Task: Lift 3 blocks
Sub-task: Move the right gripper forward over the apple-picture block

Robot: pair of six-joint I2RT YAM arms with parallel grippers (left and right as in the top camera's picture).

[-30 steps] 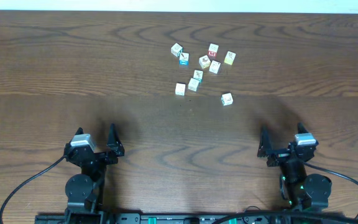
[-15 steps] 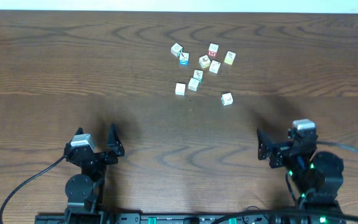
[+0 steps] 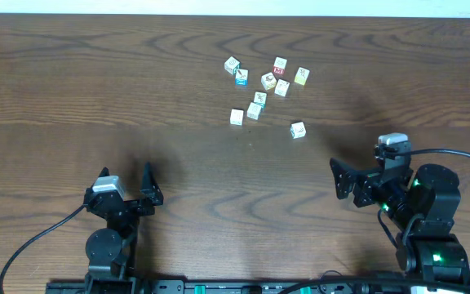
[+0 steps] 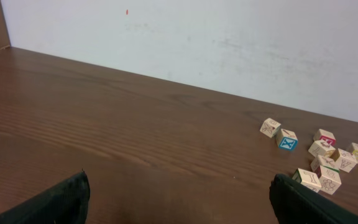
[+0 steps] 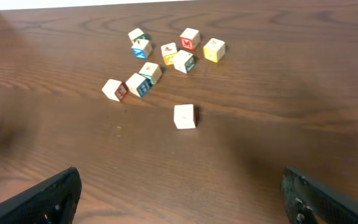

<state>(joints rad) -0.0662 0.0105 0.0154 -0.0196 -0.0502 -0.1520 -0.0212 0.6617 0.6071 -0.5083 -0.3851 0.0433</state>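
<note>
Overhead, both arms sit at the near edge of the counter (image 3: 72, 73). The left hand (image 3: 126, 178) is spread wide with nothing between its fingers. The right hand (image 3: 357, 167), angled a little toward the middle, is likewise wide apart and empty.

Farther out, well apart from both hands, a lone block (image 3: 298, 129) rests flat on the wood, pale cream on every face the right wrist view shows. Beyond it lies a loose group of 9 more cubes (image 3: 268, 81), some touching, several with blue, teal, red or yellow faces. Which of them are the other 2 pale blocks I cannot tell for sure, though the corner cube (image 3: 236, 117) on the group's near left looks mostly cream. Behind everything, the left wrist view shows a white wall (image 4: 229, 37).

By my reading the task has not begun: 0 of 3 blocks are off the counter, none is touched, and all 3 lifts remain. The lone block is nearest the right hand with free space around it, so it looks the easiest first pick.
</note>
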